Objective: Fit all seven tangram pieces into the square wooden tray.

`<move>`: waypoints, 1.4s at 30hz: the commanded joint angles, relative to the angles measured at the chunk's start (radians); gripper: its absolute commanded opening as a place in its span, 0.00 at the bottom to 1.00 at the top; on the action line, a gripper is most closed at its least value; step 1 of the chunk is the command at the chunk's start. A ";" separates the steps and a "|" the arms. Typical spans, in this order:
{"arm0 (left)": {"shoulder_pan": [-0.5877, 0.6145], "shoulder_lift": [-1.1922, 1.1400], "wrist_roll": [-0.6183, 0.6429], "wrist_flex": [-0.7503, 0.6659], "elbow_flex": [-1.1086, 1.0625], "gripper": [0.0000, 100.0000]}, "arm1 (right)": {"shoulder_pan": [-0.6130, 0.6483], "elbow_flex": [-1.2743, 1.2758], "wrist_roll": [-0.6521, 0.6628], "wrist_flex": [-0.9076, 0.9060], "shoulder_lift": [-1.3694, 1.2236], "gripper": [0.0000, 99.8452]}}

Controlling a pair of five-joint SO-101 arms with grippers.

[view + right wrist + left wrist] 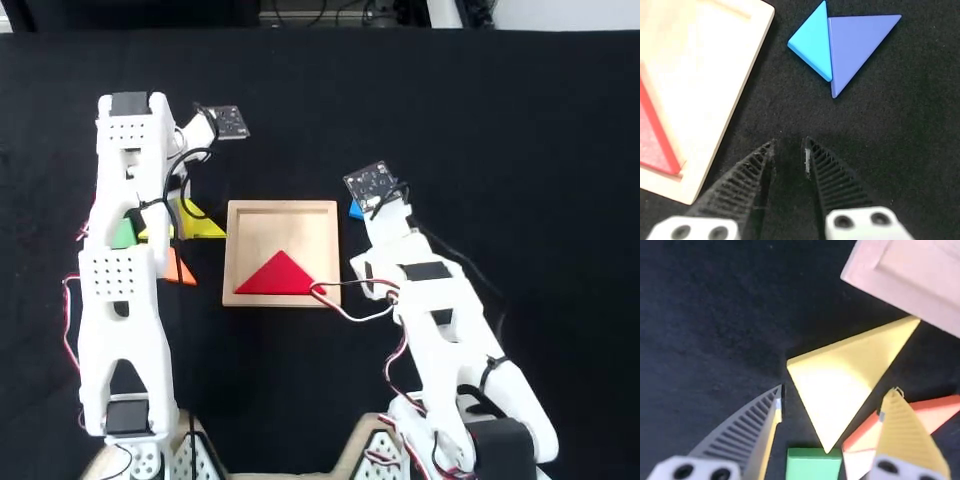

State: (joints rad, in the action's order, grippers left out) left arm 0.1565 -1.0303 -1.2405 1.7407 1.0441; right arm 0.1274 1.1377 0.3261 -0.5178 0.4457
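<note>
Tray, square and wooden (281, 210), mid-table on black cloth (500, 120). Large red triangle piece (278, 275) lies inside it, along the edge nearest the arm bases. Left gripper (837, 391): fingers spread wide, straddling large yellow triangle piece (850, 370) just beside the tray. Right gripper (789, 145): fingers narrowly parted, empty, near light blue triangle (812, 42), which touches darker blue triangle (857, 42).

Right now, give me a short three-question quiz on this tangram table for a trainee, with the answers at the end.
1. True or false: the light blue triangle touches the dark blue triangle.
2. How many pieces lie in the tray? A one, B three, C seven.
3. Fill in: the left gripper, open, straddles the ___ triangle.

Key
1. True; they lie edge to edge on the cloth.
2. A; just the red triangle.
3. Yellow; the yellow triangle.
</note>
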 commanded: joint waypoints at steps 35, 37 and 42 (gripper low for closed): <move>-0.038 0.227 -0.295 -0.253 -0.456 0.31 | -0.009 -0.004 -0.002 0.014 0.027 0.09; -0.038 0.224 -0.295 -0.269 -0.452 0.31 | -0.009 -0.004 -0.002 0.014 0.027 0.09; -0.036 0.224 -0.293 -0.279 -0.446 0.31 | -0.009 -0.004 -0.002 0.014 0.027 0.09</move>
State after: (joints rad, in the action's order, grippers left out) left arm 0.1151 -0.8063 -1.4477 1.4722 0.5808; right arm 0.1274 1.1377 0.3261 -0.5178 0.4457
